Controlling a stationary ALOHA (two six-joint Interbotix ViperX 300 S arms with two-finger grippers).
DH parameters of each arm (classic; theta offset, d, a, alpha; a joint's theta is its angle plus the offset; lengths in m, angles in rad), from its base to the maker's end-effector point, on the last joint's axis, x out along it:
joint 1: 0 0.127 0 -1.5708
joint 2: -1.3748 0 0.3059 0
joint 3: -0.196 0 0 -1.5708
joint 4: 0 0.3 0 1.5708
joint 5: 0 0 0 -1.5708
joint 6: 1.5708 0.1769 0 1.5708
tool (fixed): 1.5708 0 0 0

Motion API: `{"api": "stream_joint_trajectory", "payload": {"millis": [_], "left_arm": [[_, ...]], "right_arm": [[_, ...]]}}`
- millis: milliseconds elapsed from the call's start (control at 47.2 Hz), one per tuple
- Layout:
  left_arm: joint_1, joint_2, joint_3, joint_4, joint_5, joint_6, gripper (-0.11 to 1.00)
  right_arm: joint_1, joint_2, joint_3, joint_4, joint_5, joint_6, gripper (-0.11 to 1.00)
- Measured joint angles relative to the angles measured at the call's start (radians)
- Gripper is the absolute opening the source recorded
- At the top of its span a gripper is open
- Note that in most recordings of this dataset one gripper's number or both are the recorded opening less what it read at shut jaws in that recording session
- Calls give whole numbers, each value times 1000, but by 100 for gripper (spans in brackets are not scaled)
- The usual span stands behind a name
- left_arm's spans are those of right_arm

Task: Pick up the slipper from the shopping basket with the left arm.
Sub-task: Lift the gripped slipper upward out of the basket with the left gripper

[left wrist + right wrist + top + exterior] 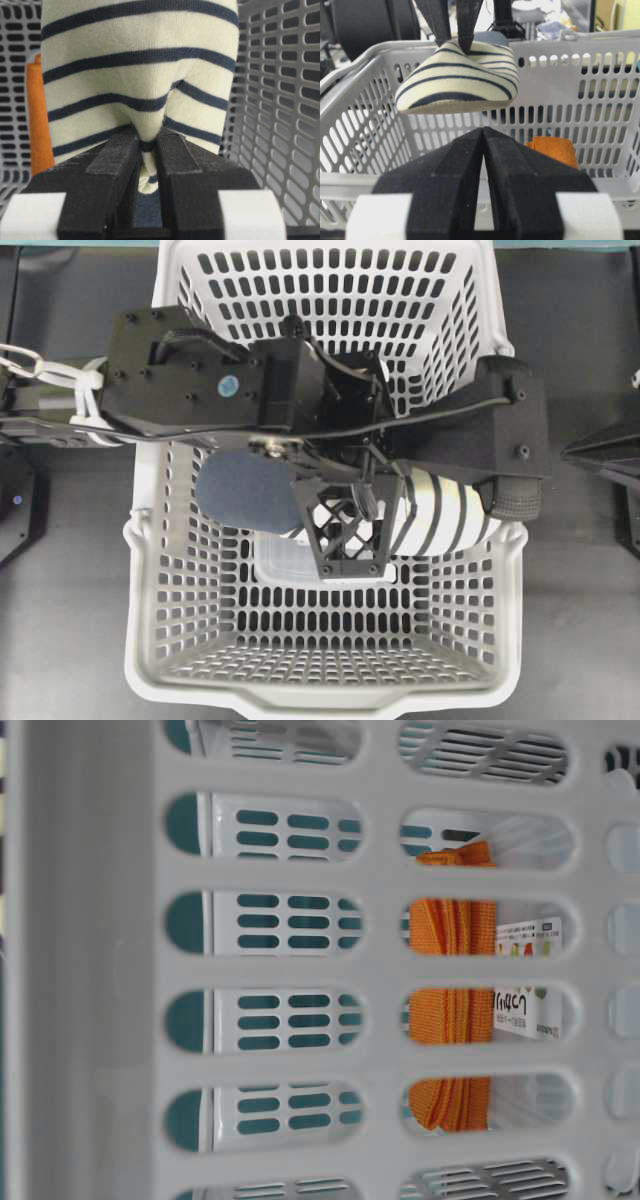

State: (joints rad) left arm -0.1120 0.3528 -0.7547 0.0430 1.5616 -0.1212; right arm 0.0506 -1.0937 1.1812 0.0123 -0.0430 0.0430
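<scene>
My left gripper (148, 137) is shut on a pinched fold of the slipper's (135, 75) cream, navy-striped upper. In the overhead view the left arm (200, 380) reaches over the shopping basket (150, 640), with its gripper (350, 540) on the slipper (450, 512), whose navy insole faces up. In the right wrist view the slipper (457, 80) hangs from the left gripper (454, 45), sole clear of the basket floor, at about rim height. My right gripper (483, 131) is shut and empty outside the basket's wall (570, 45); in the overhead view it shows at the right edge (600, 450).
A folded orange cloth (555, 150) beside a clear packet lies on the basket floor under the slipper; it also shows in the table-level view (450, 980) and the left wrist view (40, 120). Perforated basket walls (280, 100) stand below the left gripper on all sides.
</scene>
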Motion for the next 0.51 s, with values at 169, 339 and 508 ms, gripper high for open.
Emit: {"api": "stream_joint_trajectory", "payload": {"millis": [169, 339, 508], "left_arm": [[5, 0, 60, 0, -18, -5, 9], [9, -34, 143, 0, -54, -17, 9], [9, -75, 232, 0, -141, -69, 9]], "right_arm": [[0, -20, 0, 0, 18, 0, -1], [0, -29, 0, 0, 21, 0, -1], [2, -29, 0, 0, 25, 0, -1]]}}
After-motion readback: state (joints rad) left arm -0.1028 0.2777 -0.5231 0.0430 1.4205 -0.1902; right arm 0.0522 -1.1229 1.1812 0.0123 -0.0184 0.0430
